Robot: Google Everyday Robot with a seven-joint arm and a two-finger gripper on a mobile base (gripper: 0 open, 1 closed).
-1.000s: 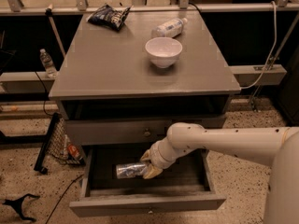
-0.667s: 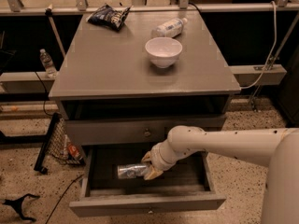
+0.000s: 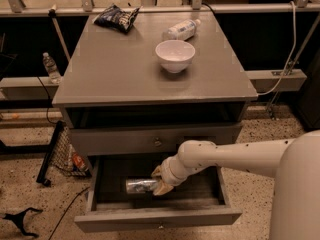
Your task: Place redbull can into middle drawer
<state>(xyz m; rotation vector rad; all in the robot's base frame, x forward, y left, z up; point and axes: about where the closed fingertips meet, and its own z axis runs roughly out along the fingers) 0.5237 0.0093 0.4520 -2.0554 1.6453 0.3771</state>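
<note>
The redbull can point(image 3: 139, 185) lies on its side inside the open middle drawer point(image 3: 157, 218), left of centre, with its length running left to right. My gripper point(image 3: 159, 180) reaches down into the drawer from the right. Its pale fingers point(image 3: 162, 188) sit on either side of the can's right end, shut on it. The white arm point(image 3: 230, 156) crosses over the drawer's right half and hides part of the drawer's inside.
Above the open drawer is a shut drawer with a round knob point(image 3: 158, 142). On the grey cabinet top point(image 3: 115, 69) stand a white bowl point(image 3: 175, 55), a clear plastic bottle point(image 3: 182, 29) and a dark chip bag point(image 3: 117, 18). A bottle point(image 3: 50, 66) and cables lie at the left.
</note>
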